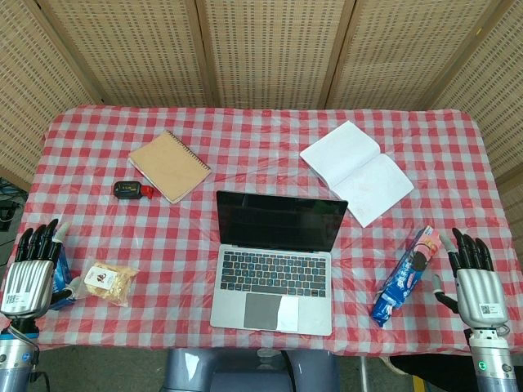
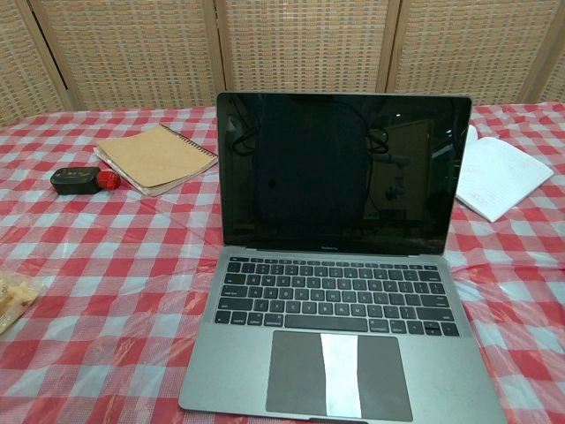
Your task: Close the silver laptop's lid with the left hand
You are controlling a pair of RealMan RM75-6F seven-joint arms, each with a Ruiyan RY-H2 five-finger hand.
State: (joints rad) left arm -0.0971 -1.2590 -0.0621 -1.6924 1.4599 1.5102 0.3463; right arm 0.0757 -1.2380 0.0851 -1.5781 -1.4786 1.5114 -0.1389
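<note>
The silver laptop stands open at the front middle of the table, its dark screen upright and facing me. My left hand rests at the front left corner of the table, fingers extended and apart, holding nothing, well left of the laptop. My right hand sits at the front right corner, fingers also spread and empty. Neither hand shows in the chest view.
A brown spiral notebook and a small black-and-red device lie at the back left. An open white notebook lies back right. A snack bag sits beside my left hand, a blue biscuit pack beside my right.
</note>
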